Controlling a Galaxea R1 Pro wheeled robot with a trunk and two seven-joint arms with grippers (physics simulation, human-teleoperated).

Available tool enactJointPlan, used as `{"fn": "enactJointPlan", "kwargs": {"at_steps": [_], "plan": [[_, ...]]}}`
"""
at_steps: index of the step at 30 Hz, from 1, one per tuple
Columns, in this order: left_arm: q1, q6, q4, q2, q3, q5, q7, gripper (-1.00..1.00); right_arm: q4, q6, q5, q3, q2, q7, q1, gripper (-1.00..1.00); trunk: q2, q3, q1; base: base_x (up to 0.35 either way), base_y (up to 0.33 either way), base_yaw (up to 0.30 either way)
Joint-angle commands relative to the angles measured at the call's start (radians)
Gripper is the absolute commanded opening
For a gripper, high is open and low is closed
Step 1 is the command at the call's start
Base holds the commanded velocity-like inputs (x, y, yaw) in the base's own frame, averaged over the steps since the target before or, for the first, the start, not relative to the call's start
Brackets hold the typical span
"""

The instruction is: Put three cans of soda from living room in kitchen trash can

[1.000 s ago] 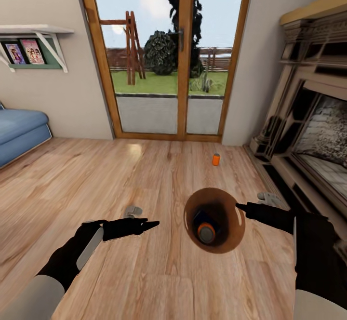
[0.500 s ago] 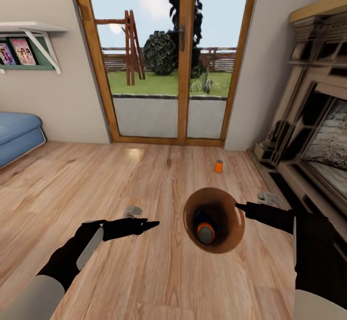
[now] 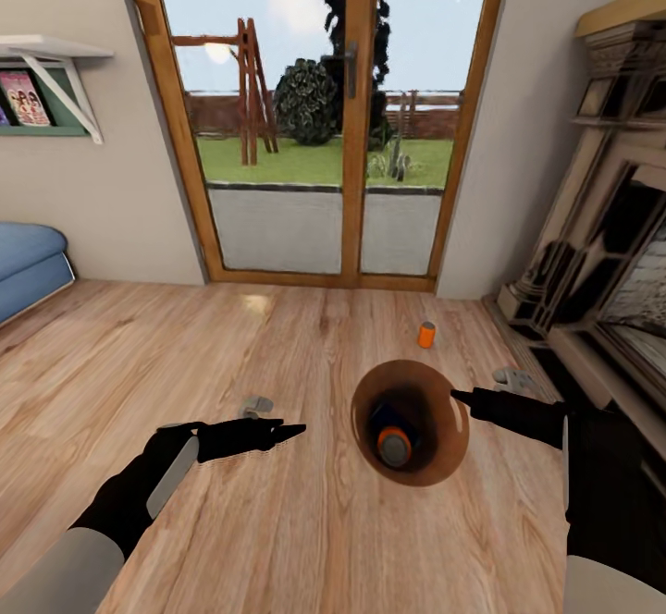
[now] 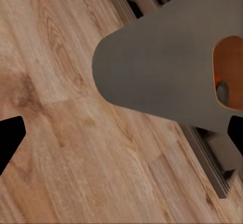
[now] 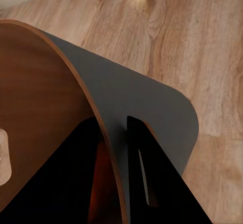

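Between the two arms in the head view hangs the trash can [image 3: 412, 422], its brown mouth facing the camera; the right gripper [image 3: 460, 399] pinches the rim, and in the right wrist view its fingers [image 5: 139, 178] sit one on each side of the bin wall. Inside the bin an orange can [image 3: 395, 446] shows its silver top, with a blue can [image 3: 382, 418] partly hidden behind it; how they rest on the bottom is lost in shadow. A third can, orange [image 3: 426, 334], stands upright on the wood floor [image 3: 185, 346] ahead, near the glass doors [image 3: 319, 115] and well apart from the bin. Left gripper [image 3: 294, 430]: fingers come to one point in the head view, yet the left wrist view shows dark tips at opposite edges with the bin's grey side between; spread, holding nothing. Fireplace [image 3: 610, 253] cut off at the edge. Against the earlier frames, the whole scene has shifted: doors larger, sofa [image 3: 28, 267] further out, floor can lower; camera moved. Arms and bin unchanged in frame.
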Motion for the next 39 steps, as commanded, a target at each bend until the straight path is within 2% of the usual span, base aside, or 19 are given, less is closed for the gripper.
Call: {"fn": "enactJointPlan", "kwargs": {"at_steps": [1, 34, 39], "plan": [[0.0, 0.0, 0.0, 0.0, 0.0, 0.0, 0.0, 1.0, -0.001, 0.016, -0.031, 0.0, 0.0, 0.006, 0.0, -1.0, 0.0, 0.0, 0.0, 0.339, 0.0, 0.0], [0.0, -0.001, 0.0, 0.0, 0.0, -0.003, 0.0, 1.0, -0.001, 0.016, -0.032, -0.005, 0.0, 0.02, 0.0, -1.0, 0.0, 0.0, 0.0, 0.339, 0.0, 0.0], [0.0, 0.0, 0.0, 0.0, 0.0, -0.003, 0.0, 1.0, -0.001, 0.016, -0.032, -0.006, 0.0, 0.052, 0.0, -1.0, 0.0, 0.0, 0.0, 0.339, 0.0, 0.0]]}}
